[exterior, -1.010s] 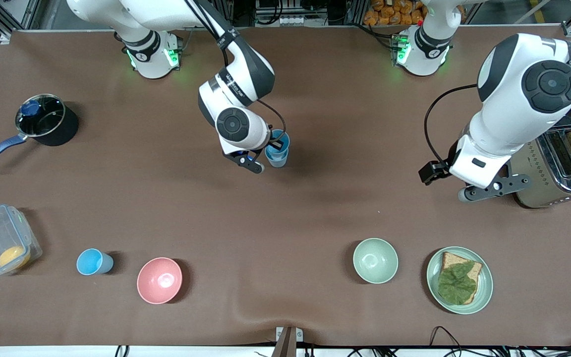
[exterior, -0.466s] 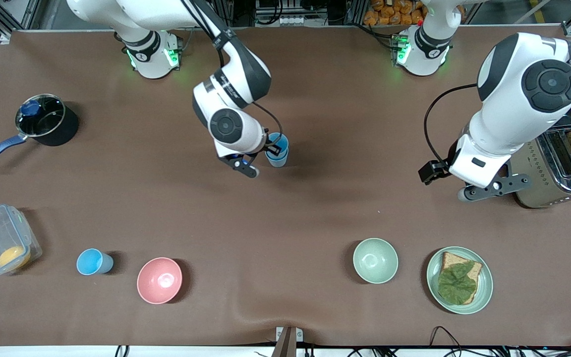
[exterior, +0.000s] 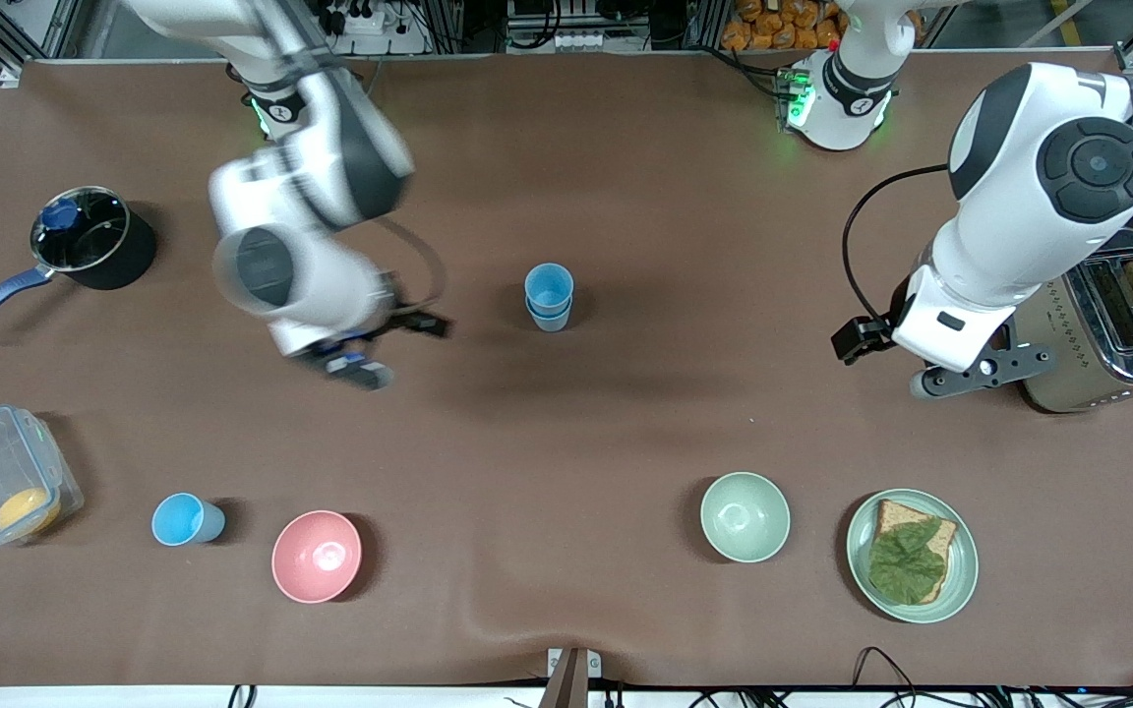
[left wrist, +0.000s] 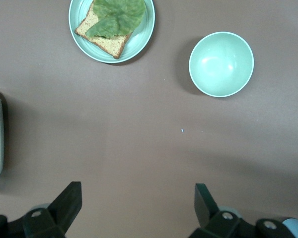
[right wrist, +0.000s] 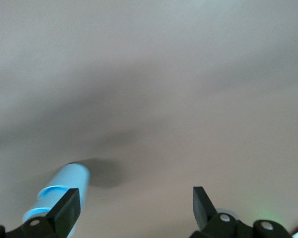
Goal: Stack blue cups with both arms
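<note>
Right arm's black pincer (exterior: 385, 346) motion-blurred; silver metal toaster (exterior: 1107, 339) partly hidden under left arm, cut by frame edge.

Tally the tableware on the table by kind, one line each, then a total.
Cups: 3, a stack of two and a single one
Bowls: 2, pink and green
Plates: 1
Pots: 1
Total: 7

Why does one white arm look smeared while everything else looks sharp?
Front view: the right arm is streaked with motion blur, its hand too; the stacked cups and left arm are crisp. Right wrist view: the whole table is soft and washed out.
</note>
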